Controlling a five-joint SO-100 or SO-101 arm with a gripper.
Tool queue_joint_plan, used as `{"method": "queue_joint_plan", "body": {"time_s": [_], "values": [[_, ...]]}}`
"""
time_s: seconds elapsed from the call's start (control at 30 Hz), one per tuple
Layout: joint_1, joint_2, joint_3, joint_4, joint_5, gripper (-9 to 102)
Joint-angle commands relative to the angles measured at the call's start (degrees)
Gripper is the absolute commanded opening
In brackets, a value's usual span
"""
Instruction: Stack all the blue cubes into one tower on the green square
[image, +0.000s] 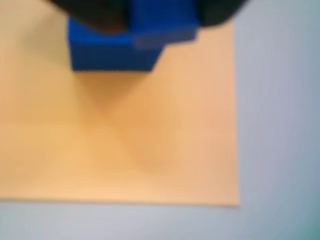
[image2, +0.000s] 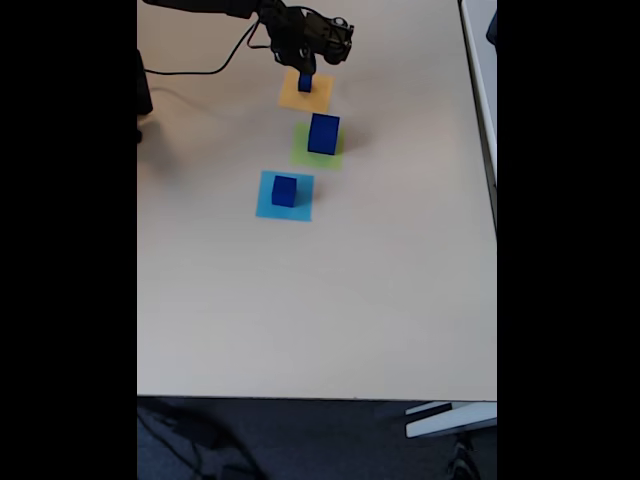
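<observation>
A small blue cube (image2: 305, 84) stands on the orange square (image2: 306, 95) at the far end of the table. My gripper (image2: 306, 72) is down over it. In the blurred wrist view the dark fingers (image: 95, 15) press against both sides of another blue block, so my gripper (image: 162, 20) is shut on that block above the orange square (image: 130, 140). The largest blue cube (image2: 323, 133) sits on the green square (image2: 303, 150). A middle-sized blue cube (image2: 285, 190) rests on the light-blue square (image2: 268, 205).
The three patches lie in a line down the beige table (image2: 320, 300), which has wide free room in front. A black cable (image2: 215, 60) runs at the far left. The table's right edge (image2: 492, 200) is near.
</observation>
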Motion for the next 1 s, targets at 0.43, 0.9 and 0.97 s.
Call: {"method": "queue_joint_plan", "body": {"time_s": [0.43, 0.9, 0.97], "values": [[0.1, 7.6, 4.2, -2.7, -1.9, 0], [-1.1, 5.4, 5.4, -5.9, -0.1, 0], [-1.1, 5.4, 5.5, -6.0, 0.0, 0]]}}
